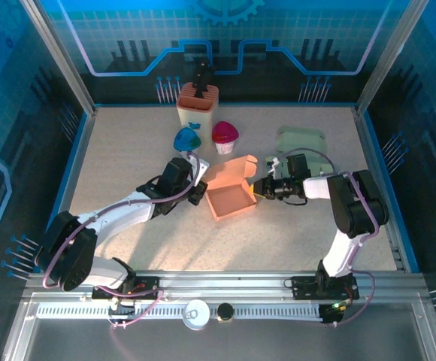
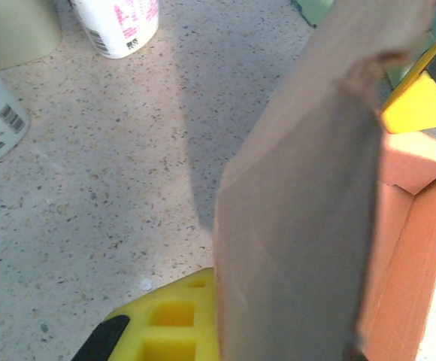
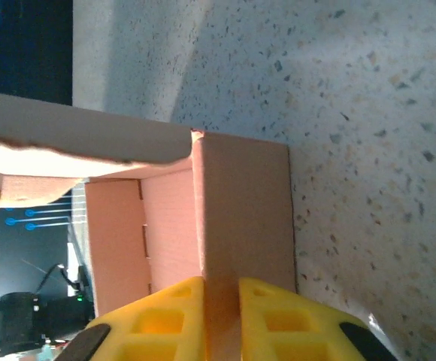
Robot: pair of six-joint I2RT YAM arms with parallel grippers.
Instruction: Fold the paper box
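**Walls up, lid yet to close**

From the top external camera, the paper box [image 1: 231, 197] sits on the table [image 1: 128, 143] at mid-table between the two arms. Its four low walls stand as an open tray, and the lid [image 1: 233, 170] slants up and back from the far edge. The left gripper [image 1: 199, 192] meets the lid's left edge and the right gripper [image 1: 261, 189] the box's right wall. An orange holder [image 1: 198, 104], a blue cup [image 1: 187, 140], a pink cup [image 1: 225, 134] and a green tray [image 1: 301, 141] stand well behind.

In the left wrist view, a cardboard panel of the box [image 2: 293, 248] rises right against one yellow finger [image 2: 169, 320]. The other finger is hidden behind it, so the jaws appear clamped on that panel.

In the right wrist view, the two yellow fingers [image 3: 158, 320] are closing on the side wall's edge [image 3: 240, 218], and the tray's inside shows beyond.

The tray therefore looks formed. Lowering the lid and tucking its front flap appear to be what remains.
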